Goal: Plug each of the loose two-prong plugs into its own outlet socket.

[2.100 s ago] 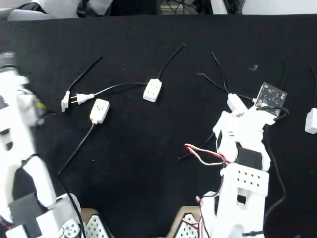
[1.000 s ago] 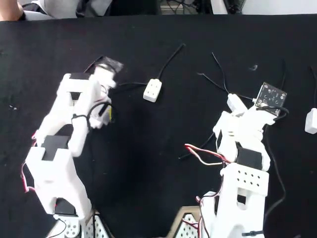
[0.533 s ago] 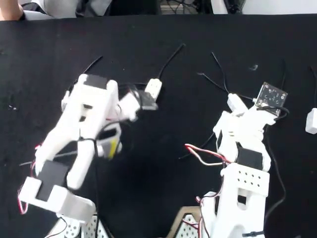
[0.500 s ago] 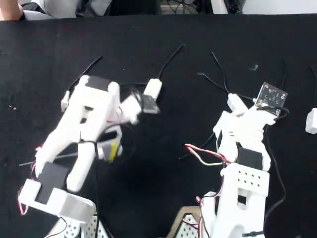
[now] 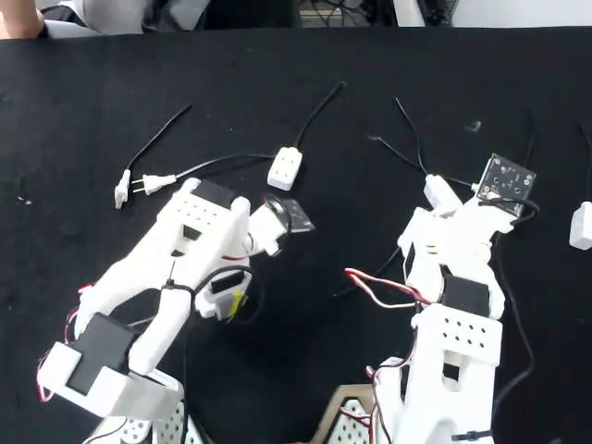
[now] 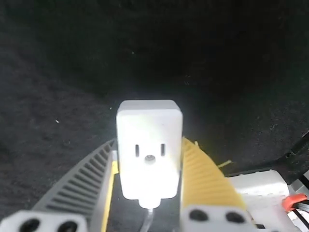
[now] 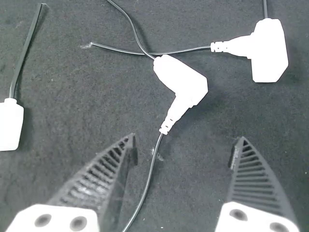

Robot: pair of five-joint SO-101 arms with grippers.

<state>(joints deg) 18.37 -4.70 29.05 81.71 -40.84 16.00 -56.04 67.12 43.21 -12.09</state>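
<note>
The left arm [image 5: 157, 277] reaches from the near-left corner of the black counter [image 5: 92, 74] toward its middle; the left jaws are clamped on an outlet socket [image 6: 148, 145], a white block pinched between a dark ribbed finger and a yellow finger [image 6: 203, 174]; its face, two slots over a round hole, looks toward the wrist camera, and its lead leaves from the end that sits between the fingers.

A two-prong plug [image 5: 155, 182] lies loose in the left half of the counter, nearer the far edge, prongs toward the left edge; a small white plug [image 5: 121, 190] lies just beside those prongs; a black lead runs from the two-prong plug toward a second socket [image 5: 285, 168], which lies left of the counter's middle, apart from the left arm.

The right arm [image 5: 453, 277] stands over the right half of the counter; the right jaws are spread wide and grip nothing; an angled plug [image 7: 181, 82] lies on the counter just beyond the fingertips [image 7: 129, 142], touching neither; a flat plug [image 7: 268, 48] lies near it, their thin leads crossing; a white block [image 5: 581, 227] lies at the right edge.
</note>
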